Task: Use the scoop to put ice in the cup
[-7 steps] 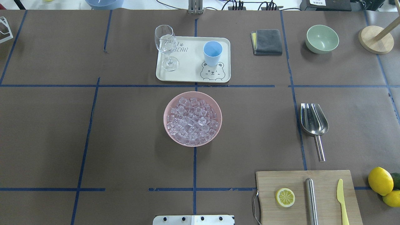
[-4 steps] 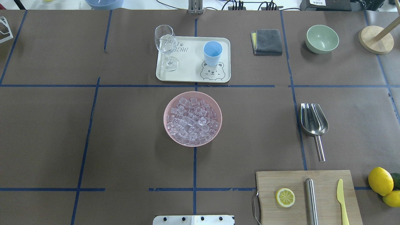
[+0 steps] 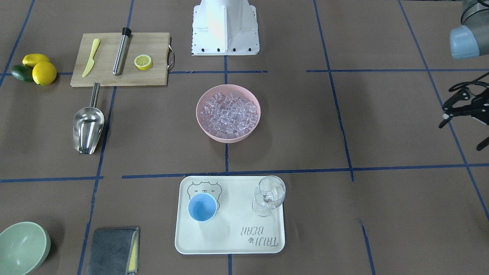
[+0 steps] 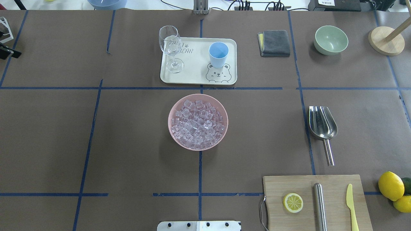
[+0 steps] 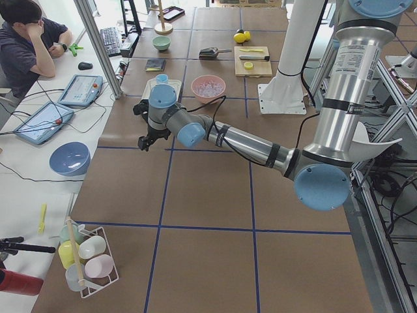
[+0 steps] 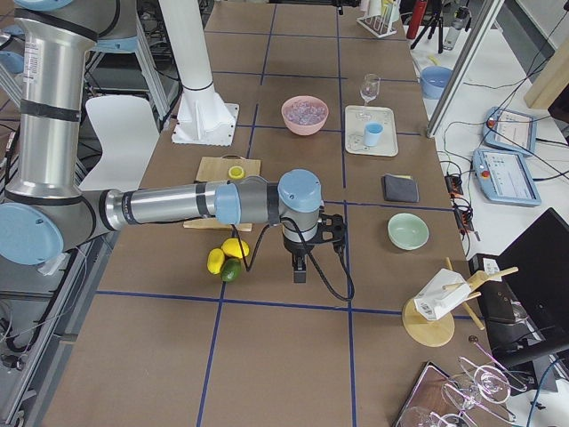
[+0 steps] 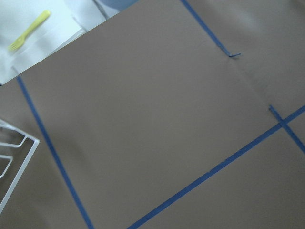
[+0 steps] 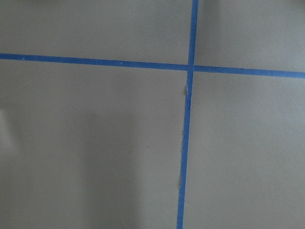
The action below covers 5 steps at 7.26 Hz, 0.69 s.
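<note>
Left end effector, fingers apart, newly at overhead view's left edge; right end effector: cannot tell.

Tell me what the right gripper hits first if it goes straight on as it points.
The right gripper points straight down, so it would first meet the brown table paper, beside a blue tape cross. Its wrist view shows nothing else in the way, though depth is unclear.
</note>
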Available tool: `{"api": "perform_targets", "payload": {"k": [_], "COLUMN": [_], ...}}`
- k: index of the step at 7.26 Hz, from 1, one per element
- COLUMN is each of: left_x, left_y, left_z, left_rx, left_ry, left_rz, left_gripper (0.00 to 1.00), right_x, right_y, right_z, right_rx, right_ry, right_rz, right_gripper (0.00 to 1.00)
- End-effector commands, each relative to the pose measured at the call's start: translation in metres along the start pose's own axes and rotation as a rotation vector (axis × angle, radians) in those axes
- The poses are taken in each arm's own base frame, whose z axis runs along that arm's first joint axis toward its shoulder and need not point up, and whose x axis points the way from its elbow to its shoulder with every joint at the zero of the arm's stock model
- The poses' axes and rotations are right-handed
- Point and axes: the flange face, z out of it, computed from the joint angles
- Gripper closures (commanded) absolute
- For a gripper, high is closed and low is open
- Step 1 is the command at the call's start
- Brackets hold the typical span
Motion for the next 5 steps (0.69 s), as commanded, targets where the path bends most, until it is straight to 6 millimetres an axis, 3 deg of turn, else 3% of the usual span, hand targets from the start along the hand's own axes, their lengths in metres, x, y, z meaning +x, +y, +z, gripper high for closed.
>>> {"api": "perform_targets", "payload": {"k": [1, 3, 5], "left_x": [0.091, 0.170, 0.225], "left_y": [-0.029, -0.049, -0.072], "left_z": [0.063, 0.112, 0.144], "left_rx": [0.081, 0.103, 0.129], "left_ry": [0.146, 0.280, 0.368], "left_rz": [0.213, 0.334, 0.415], "left_gripper": [0.00, 0.00, 0.00], "right_x": [-0.004, -0.017, -0.032], "right_y": [-0.001, -0.006, -0.008], "right_z": [0.003, 0.004, 0.017], "right_rx": [-0.008, 0.021, -0.006], "right_ry": [-0.001, -0.009, -0.011], "right_rz": [-0.016, -0.071, -0.106], "right_gripper": [0.00, 0.00, 0.00]}}
